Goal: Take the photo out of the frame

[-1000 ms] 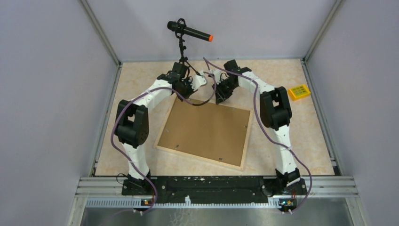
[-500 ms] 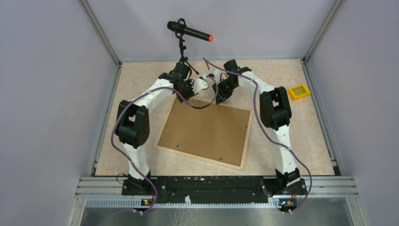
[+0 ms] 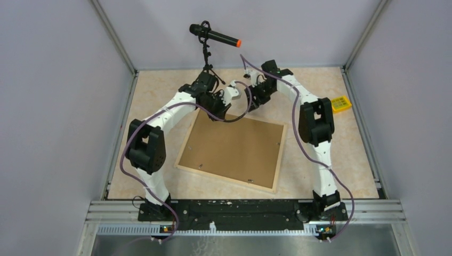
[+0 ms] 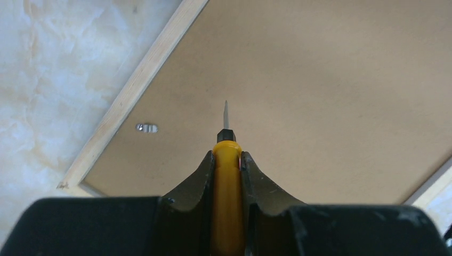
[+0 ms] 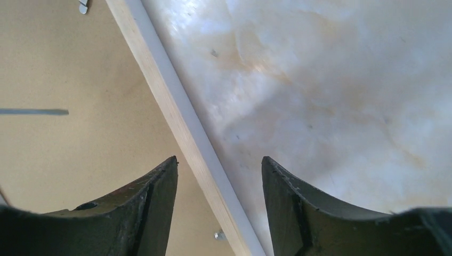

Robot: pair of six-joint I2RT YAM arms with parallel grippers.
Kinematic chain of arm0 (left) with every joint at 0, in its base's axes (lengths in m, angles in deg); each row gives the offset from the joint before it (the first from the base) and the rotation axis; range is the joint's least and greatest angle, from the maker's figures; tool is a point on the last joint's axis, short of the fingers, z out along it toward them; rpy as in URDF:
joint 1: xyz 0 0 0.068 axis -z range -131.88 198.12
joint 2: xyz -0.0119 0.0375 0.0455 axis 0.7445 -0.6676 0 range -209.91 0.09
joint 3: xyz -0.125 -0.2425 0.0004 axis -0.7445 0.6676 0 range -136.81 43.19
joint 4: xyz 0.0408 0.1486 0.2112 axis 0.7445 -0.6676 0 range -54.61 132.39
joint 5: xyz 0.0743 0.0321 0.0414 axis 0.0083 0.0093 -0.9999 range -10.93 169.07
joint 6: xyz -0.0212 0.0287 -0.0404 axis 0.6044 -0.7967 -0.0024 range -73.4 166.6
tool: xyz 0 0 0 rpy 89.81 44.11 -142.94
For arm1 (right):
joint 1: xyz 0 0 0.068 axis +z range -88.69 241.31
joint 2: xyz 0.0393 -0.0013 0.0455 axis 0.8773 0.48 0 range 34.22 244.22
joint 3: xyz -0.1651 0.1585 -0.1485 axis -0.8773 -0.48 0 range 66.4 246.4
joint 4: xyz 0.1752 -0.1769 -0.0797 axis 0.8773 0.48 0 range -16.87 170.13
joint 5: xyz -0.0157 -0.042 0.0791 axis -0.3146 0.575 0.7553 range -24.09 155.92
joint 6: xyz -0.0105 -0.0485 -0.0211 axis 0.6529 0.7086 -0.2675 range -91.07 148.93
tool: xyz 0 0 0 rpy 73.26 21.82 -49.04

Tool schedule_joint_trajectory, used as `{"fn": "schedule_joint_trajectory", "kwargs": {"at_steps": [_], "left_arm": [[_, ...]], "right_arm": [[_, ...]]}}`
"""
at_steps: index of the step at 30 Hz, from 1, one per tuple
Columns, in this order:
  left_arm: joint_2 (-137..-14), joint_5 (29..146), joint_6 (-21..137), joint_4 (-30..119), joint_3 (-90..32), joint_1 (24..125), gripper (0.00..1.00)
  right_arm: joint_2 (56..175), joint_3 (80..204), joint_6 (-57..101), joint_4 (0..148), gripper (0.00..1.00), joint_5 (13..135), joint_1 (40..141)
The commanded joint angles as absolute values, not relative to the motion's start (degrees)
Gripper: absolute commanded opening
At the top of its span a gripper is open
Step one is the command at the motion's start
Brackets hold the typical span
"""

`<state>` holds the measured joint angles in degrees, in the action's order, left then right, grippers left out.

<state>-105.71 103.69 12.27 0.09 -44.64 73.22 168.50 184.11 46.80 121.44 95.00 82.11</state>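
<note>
1. The frame [image 3: 232, 152] lies face down on the desk [image 3: 160, 90], the photo hidden beneath
2. My left end effector [image 4: 227, 156] clamps a screwdriver [image 4: 226, 181]; my right end effector [image 5: 218, 162] stands apart over its 1 o'clock edge
3. Next, I judge: lever up the backing tab [image 4: 146, 127]

frame [image 3: 234, 152] front: face down, unseen | far corner: behind left end effector [image 3: 218, 110] | screwdriver [image 4: 227, 176] handle: partly covered

Bare tabletop [image 3: 354, 154] either side of the frame [image 3: 232, 152]; microphone stand [image 3: 204, 53] beyond its far edge, yellow box [image 3: 339, 104] well right.
</note>
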Motion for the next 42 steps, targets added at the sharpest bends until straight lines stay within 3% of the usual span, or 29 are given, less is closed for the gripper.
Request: {"fn": "schedule_joint_trajectory", "kwargs": {"at_steps": [1, 8, 15, 32, 42], "left_arm": [[-102.1, 108.3, 18.1, 5.0, -46.3, 76.4, 0.0], [-107.3, 100.6, 28.9, 12.0, -52.2, 84.9, 0.0], [-115.2, 95.3, 34.5, 14.6, -59.6, 90.5, 0.0], [-126.4, 81.0, 33.6, 13.1, -67.9, 95.0, 0.0], [-125.5, 80.8, 26.8, 8.0, -66.6, 95.6, 0.0]], "right_arm": [[159.5, 180.1, 42.9, 121.0, 0.59, 96.7, 76.9], [151.0, 163.2, 40.3, 119.2, 0.58, 97.4, 67.7], [148.1, 153.0, 39.8, 116.4, 0.55, 96.5, 65.7], [150.3, 148.5, 35.8, 112.7, 0.44, 92.8, 65.7], [151.7, 149.5, 36.5, 113.5, 0.4, 91.7, 65.7]]}}
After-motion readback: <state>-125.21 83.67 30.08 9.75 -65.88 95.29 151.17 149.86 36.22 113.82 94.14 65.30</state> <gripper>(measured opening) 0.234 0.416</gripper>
